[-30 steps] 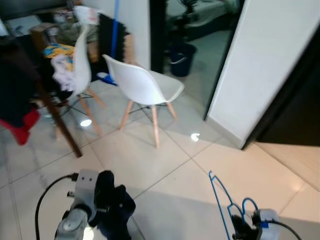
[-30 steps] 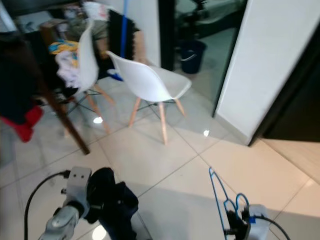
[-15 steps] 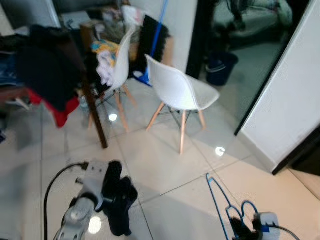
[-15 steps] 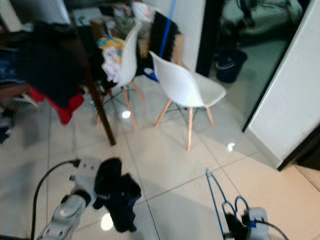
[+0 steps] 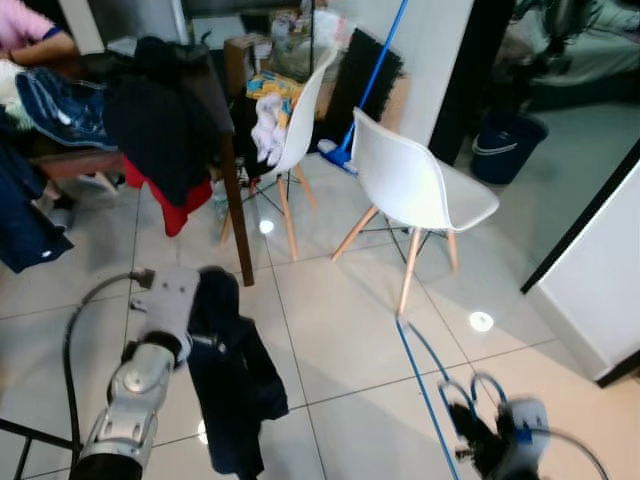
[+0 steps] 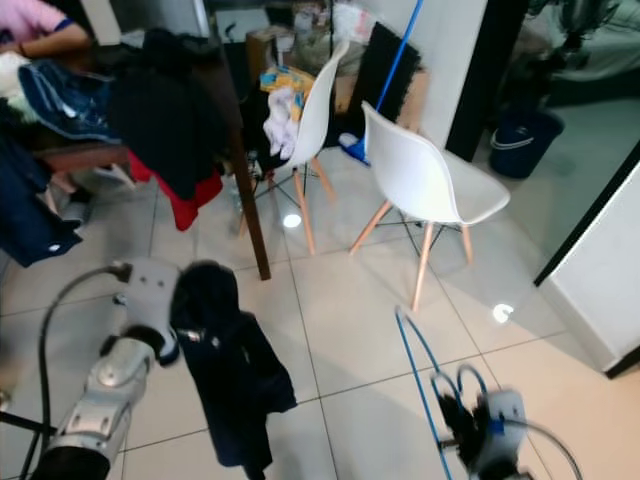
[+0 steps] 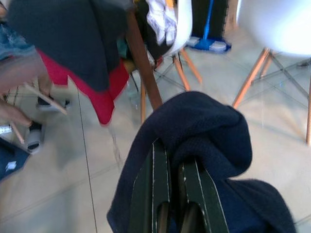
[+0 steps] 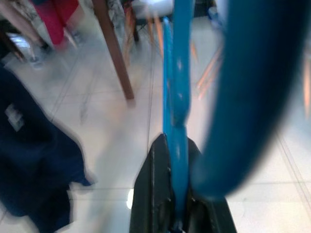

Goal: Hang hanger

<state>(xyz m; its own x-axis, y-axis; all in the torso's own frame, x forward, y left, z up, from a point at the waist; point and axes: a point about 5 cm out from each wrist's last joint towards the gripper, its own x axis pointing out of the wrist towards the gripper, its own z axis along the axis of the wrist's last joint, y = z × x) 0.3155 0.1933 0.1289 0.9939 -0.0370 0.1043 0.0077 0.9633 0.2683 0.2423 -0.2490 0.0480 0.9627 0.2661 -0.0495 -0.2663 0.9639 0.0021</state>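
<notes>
Blue hanger [image 6: 415, 370] held low at my right side, thin wire frame rising up and forward from my right gripper [image 8: 176, 213], whose fingers are pressed together near its hook. Judged light and stiff but springy and slick; a pinch near a bend or the hook's neck should stop it twisting. The hook [image 5: 478, 385] curls just above the wrist.

Left gripper [image 7: 170, 213], fingers closed on a dark navy garment [image 6: 225, 360]: soft, limp, hanging toward the tiled floor [image 5: 340, 330]. Likely to swing and snag.

Outward: a dark table [image 5: 215, 100] heaped with clothes stands ahead left, its wooden leg [image 6: 252, 225] near the garment. Two white chairs [image 5: 415, 190] with splayed legs stand ahead right, a blue broom [image 5: 375, 75] leaning behind them. A person's arm [image 5: 30, 35] rests at the table's far corner. Open floor lies between table leg and nearer chair; a white wall [image 6: 610, 270] closes the right.
</notes>
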